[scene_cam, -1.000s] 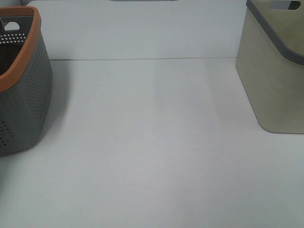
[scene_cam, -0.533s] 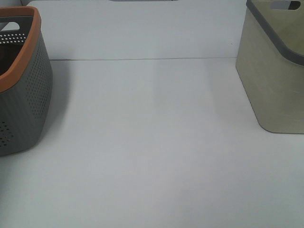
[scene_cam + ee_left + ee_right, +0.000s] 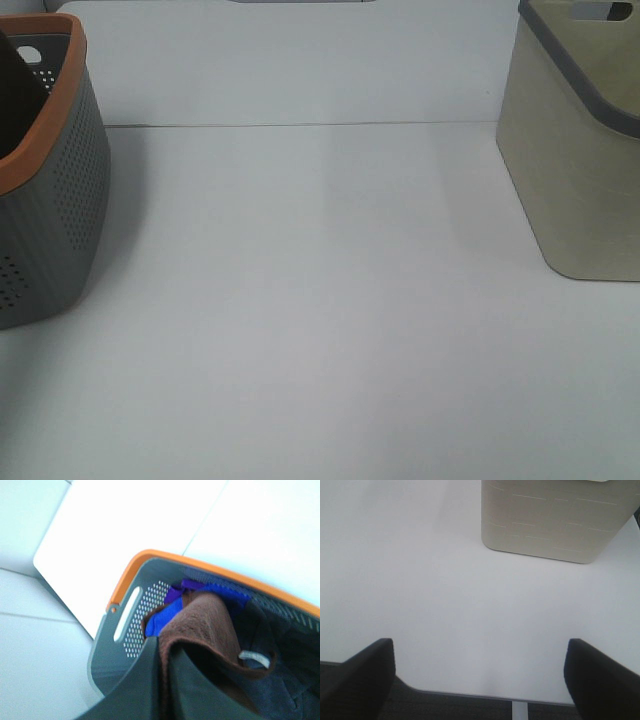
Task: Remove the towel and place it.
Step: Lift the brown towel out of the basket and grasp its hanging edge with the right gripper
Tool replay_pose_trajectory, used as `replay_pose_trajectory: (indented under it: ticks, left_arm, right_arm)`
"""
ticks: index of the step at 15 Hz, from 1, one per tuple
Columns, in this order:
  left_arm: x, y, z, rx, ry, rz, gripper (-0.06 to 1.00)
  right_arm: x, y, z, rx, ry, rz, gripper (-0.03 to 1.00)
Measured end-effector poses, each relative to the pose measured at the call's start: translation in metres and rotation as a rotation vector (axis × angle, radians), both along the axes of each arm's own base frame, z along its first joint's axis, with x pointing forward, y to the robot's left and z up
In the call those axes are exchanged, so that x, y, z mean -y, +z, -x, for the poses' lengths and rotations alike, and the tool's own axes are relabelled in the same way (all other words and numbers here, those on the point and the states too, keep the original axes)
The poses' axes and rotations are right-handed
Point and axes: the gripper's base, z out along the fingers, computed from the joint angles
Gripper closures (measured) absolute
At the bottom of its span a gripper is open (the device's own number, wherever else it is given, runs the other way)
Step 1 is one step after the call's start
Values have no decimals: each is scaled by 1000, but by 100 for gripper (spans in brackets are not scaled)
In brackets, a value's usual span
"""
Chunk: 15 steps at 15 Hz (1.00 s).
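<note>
The right pincer hangs released over the worktop's near edge, jaws wide and grasping nothing. White worktop spreads wide between the two baskets. At the left edge, inside the orange-rimmed grey basket, the left pincer is clenched on the towel, with the blue cloth just beyond. The beige basket stands far right, well apart.

Exterior high view: soft, even, diffuse light; bench pale, low contrast, slightly hazy. Faint shadow on bench right of gray basket, left of frame (weaker one beside beige basket, right of frame). Left wrist view: bench blown out white, gripper blurred, towel edges smeared. Right wrist view: right claw dark, defocused; bench evenly lit.
</note>
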Motion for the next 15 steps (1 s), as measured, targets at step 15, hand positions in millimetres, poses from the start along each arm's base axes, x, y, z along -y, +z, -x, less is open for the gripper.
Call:
replay_pose_trajectory:
  ticks: [15]
  left_arm:
    - [195, 70, 35, 524, -630, -8, 94]
  right_arm:
    - [-14, 25, -29, 123, 190, -17, 7]
